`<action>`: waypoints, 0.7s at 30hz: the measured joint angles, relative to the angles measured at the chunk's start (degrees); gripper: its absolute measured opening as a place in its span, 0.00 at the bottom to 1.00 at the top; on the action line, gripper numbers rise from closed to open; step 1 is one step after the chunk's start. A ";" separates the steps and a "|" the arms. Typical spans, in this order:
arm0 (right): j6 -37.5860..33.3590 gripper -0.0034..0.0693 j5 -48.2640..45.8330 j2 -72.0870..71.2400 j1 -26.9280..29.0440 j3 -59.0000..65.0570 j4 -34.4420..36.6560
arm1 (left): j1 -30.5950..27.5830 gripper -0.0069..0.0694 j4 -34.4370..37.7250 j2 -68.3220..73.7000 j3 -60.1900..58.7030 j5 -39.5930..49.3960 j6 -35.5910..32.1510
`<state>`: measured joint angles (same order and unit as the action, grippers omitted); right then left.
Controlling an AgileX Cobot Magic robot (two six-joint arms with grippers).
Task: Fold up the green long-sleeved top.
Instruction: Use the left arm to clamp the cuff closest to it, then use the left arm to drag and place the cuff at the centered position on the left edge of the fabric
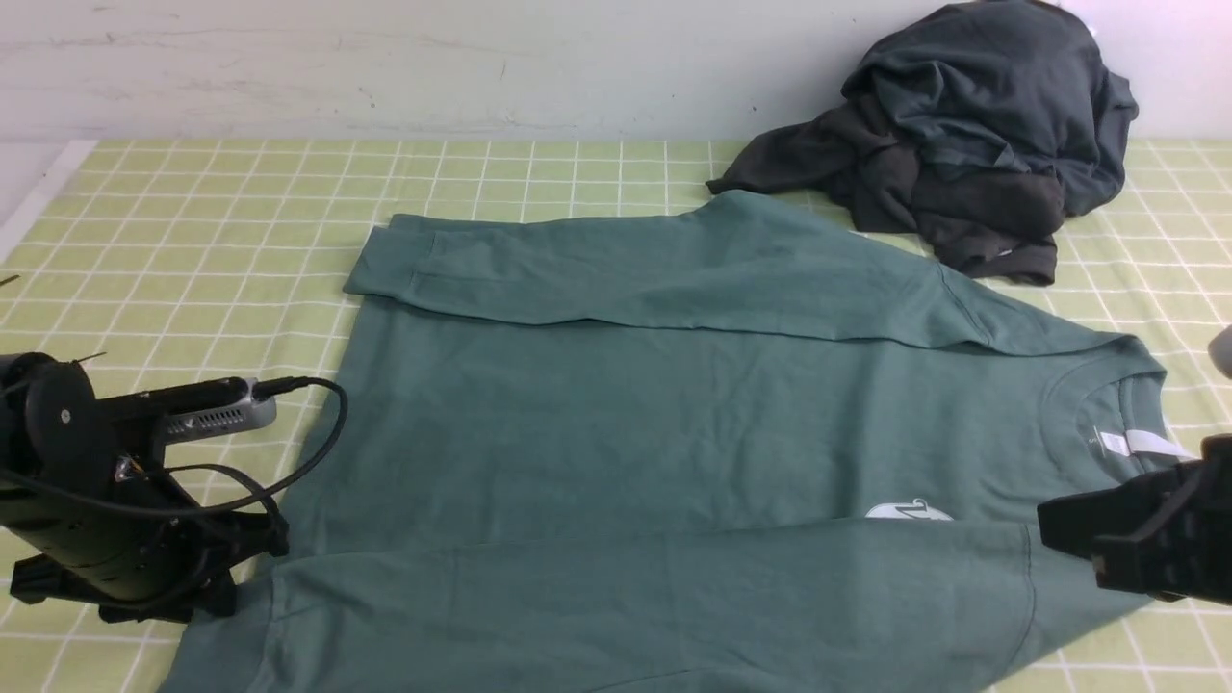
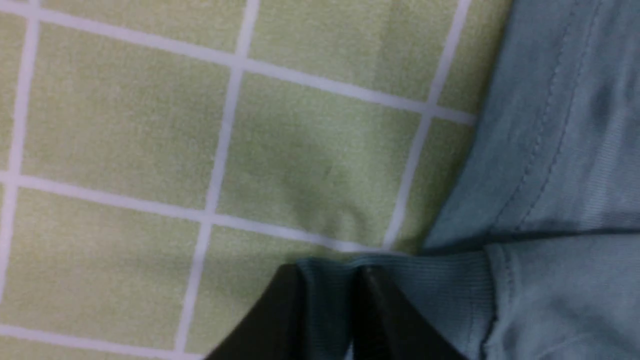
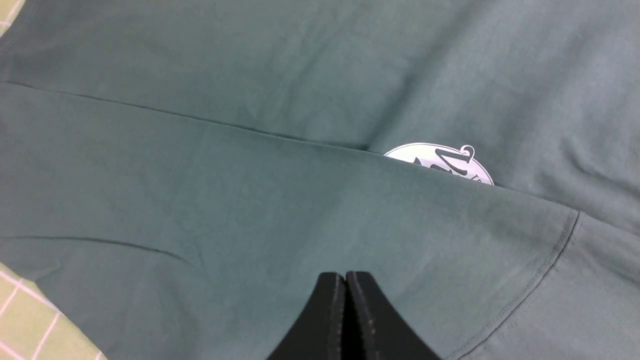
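The green long-sleeved top (image 1: 626,433) lies flat on the checked cloth, collar and white neck label (image 1: 1136,443) to the right. Both sleeves are folded across the body; the near sleeve half covers the white chest print (image 1: 910,510). My left gripper (image 1: 236,577) is at the top's near left corner. In the left wrist view my left gripper (image 2: 327,272) is closing on the ribbed cuff (image 2: 440,285). My right gripper (image 1: 1044,525) hovers by the near shoulder. In the right wrist view my right gripper (image 3: 345,275) is shut and empty over the folded sleeve (image 3: 250,215), near the print (image 3: 440,160).
A pile of dark charcoal clothes (image 1: 962,135) sits at the back right, touching the top's far shoulder. The yellow-green checked tablecloth (image 1: 192,212) shows bare at the left and back. A wall runs behind. A grey object (image 1: 1222,351) pokes in at the right edge.
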<state>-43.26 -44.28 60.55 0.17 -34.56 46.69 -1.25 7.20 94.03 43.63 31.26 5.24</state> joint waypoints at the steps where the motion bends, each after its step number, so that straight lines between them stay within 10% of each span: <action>1: 0.00 0.03 -0.11 0.00 0.00 0.00 0.00 | 0.00 0.18 0.36 -0.36 -0.06 0.00 -0.90; 21: -1.30 0.03 -0.17 0.04 0.00 0.00 1.25 | 7.59 0.13 13.60 -20.16 19.60 1.88 -22.36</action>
<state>-44.57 -44.45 60.59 0.17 -34.56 47.93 6.35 20.79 73.87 63.24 33.14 -17.11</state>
